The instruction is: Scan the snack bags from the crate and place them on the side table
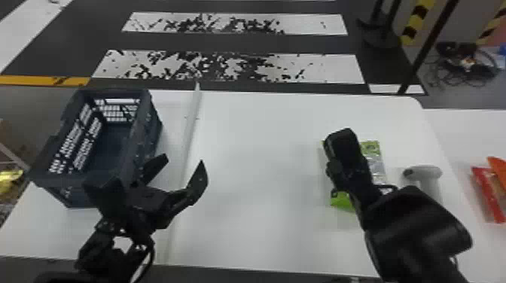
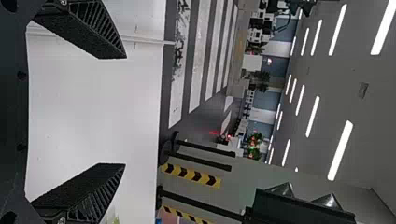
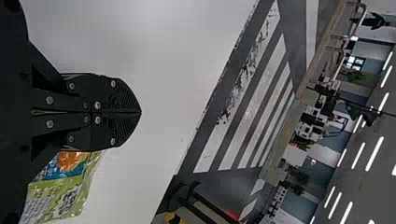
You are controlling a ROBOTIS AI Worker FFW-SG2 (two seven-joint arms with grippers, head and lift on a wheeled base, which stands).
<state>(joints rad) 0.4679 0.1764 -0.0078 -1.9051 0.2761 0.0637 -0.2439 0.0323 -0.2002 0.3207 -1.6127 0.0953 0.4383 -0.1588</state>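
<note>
The scanning step seems to be in hand: a green snack bag (image 1: pixel 376 162) is laid out on the bench (image 1: pixel 256 150), toward its right edge, and the scanner (image 1: pixel 425 172) is set down just beside it, between bag and edge. Whether the code has been read cannot be told. If it has not, the scanner should be taken up and aimed at the bag; if it has, the bag should be gripped and carried over the right edge to the side table (image 1: pixel 470 135), where a red bag (image 1: pixel 487 195) and an orange bag (image 1: pixel 499 167) are already placed.

The right gripper (image 3: pixel 139 112) is closed, finger against finger, with nothing held; in the head view the green bag is partly covered by it. For either move, its fingers would need to be spread first. The left gripper (image 1: pixel 183 158) is held wide and empty near the crate (image 1: pixel 67 192), which is stood by the bench's left edge.

The green bag is laid flat, glossy and lightly creased. A silvery area is seen between its green ends in the head view, and orange and blue printing is shown beside the green in the right wrist view. A slippery, yielding wrapper is to be expected, so a gentle pinch is advised.
</note>
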